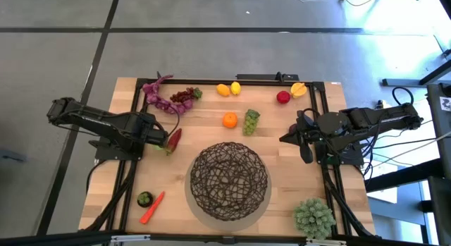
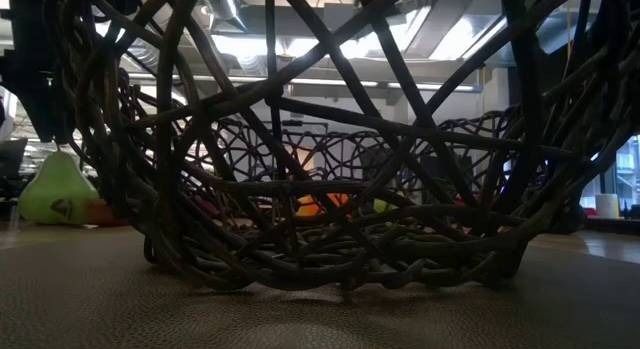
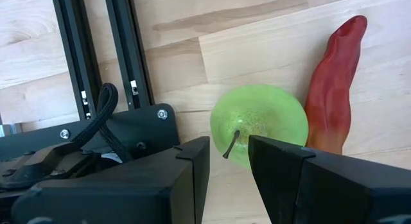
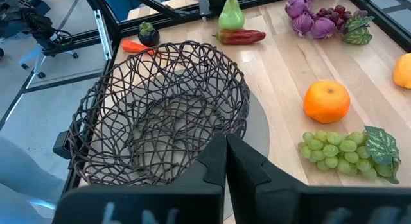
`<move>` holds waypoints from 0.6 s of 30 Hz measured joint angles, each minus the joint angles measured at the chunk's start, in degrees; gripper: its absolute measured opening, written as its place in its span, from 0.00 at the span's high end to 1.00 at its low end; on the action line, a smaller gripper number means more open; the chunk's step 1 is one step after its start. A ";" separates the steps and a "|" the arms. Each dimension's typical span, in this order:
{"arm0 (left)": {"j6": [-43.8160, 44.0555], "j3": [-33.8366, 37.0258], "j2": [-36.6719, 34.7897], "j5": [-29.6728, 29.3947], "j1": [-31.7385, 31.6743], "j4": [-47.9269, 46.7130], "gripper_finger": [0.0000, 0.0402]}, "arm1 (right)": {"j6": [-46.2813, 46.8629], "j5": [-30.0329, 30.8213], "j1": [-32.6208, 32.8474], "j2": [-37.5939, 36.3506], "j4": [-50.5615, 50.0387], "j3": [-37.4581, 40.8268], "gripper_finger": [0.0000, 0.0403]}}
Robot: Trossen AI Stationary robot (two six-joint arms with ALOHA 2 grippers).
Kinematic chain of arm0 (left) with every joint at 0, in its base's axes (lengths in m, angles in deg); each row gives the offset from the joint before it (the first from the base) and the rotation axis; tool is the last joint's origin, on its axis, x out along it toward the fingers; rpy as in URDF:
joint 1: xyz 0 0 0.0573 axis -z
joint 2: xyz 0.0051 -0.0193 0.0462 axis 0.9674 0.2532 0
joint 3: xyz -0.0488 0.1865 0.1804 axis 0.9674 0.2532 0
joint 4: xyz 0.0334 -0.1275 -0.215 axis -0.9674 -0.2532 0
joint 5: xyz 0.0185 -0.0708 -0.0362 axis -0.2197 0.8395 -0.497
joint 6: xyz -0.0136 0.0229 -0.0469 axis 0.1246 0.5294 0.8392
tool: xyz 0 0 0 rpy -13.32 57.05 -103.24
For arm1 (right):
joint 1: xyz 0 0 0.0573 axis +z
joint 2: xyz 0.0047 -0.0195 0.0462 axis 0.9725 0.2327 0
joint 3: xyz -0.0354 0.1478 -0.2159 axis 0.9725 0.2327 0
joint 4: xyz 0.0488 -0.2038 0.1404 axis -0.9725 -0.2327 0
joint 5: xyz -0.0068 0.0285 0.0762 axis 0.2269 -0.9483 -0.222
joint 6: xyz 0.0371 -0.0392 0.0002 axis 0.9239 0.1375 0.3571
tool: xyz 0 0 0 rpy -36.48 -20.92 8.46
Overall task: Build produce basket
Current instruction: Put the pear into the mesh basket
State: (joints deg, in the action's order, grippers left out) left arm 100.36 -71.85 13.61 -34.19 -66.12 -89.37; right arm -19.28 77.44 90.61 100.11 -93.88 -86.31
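Directly beneath the left gripper (image 3: pixel 228 163), whose fingers stand apart, sits a green pear (image 3: pixel 260 123), with a red pepper (image 3: pixel 334 95) touching its far side. Beyond them the basket (image 1: pixel 230 180) stands empty, ahead of the right gripper (image 4: pixel 225 161), pressed closed.

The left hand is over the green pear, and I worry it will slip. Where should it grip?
Probably the wide lower body of the green pear, from straight above: it stands upright, stem up, below the open left hand. Avoid the narrow neck and the red pepper beside it.
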 joint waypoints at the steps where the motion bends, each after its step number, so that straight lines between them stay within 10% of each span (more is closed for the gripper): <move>1: 0.14 0.00 0.00 0.00 0.00 0.00 0.76 | 0.00 0.00 0.00 0.00 0.00 0.00 0.98; 18: 0.24 0.00 0.00 0.01 0.02 0.00 0.98 | 0.00 0.00 0.00 0.00 0.00 0.00 0.98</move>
State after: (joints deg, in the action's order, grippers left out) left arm 100.60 -71.85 13.61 -34.18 -66.10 -89.37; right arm -19.28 77.44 90.61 100.11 -93.88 -86.31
